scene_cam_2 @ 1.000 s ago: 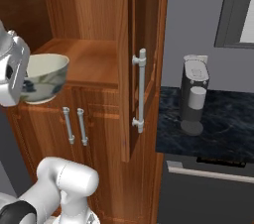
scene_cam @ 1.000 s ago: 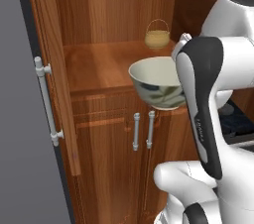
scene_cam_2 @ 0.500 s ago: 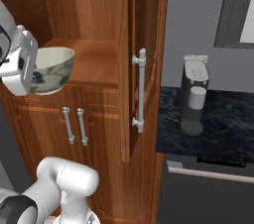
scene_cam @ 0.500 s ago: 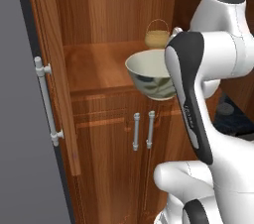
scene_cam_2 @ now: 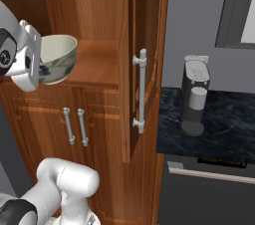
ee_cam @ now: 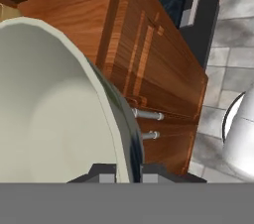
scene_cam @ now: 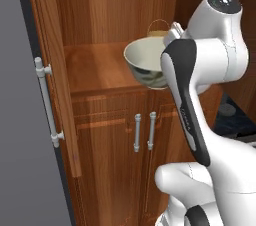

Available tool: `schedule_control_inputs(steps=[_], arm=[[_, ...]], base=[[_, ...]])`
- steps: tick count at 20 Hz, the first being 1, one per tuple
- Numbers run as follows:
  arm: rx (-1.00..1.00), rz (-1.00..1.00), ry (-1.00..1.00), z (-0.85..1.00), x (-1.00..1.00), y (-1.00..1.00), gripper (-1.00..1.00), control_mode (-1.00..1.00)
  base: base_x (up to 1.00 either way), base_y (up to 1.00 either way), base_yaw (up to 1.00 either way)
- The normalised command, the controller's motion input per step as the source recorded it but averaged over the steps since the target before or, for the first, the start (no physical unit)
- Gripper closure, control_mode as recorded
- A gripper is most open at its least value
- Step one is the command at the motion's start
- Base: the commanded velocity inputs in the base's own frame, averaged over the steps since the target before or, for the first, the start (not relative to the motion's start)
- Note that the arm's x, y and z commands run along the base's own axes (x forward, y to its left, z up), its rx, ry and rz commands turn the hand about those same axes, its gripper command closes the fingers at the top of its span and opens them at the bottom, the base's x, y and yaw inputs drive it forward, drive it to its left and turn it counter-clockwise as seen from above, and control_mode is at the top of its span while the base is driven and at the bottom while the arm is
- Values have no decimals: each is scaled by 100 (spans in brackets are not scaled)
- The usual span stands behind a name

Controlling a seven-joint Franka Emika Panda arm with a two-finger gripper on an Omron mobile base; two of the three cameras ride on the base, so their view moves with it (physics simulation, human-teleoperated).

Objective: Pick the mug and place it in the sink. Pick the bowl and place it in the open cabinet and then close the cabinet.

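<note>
Gripper (ee_cam: 129,174) is clamped on the rim of the bowl (scene_cam: 145,62), mid-frame over the cabinet (scene_cam: 95,70) shelf edge; a thin rim grip could slip, dropping it before the shelf

Base views flank cabinet (scene_cam: 100,65) — hand view close.
</note>
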Motion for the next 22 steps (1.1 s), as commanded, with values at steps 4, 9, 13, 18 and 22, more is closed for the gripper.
schedule_control_inputs(steps=[4, 9, 13, 18, 22], arm=[[0, 0, -10, 0, 47, 0, 100, -100], [0, 0, 0, 0, 55, 0, 100, -100], [0, 0, 0, -1, 54, 0, 100, -100], [0, 0, 0, -6, 59, 7, 100, -100], [0, 0, 0, -8, 56, 11, 100, -100]], base=[[0, 0, 0], [0, 0, 0], [0, 0, 0], [0, 0, 0], [0, 0, 0]])
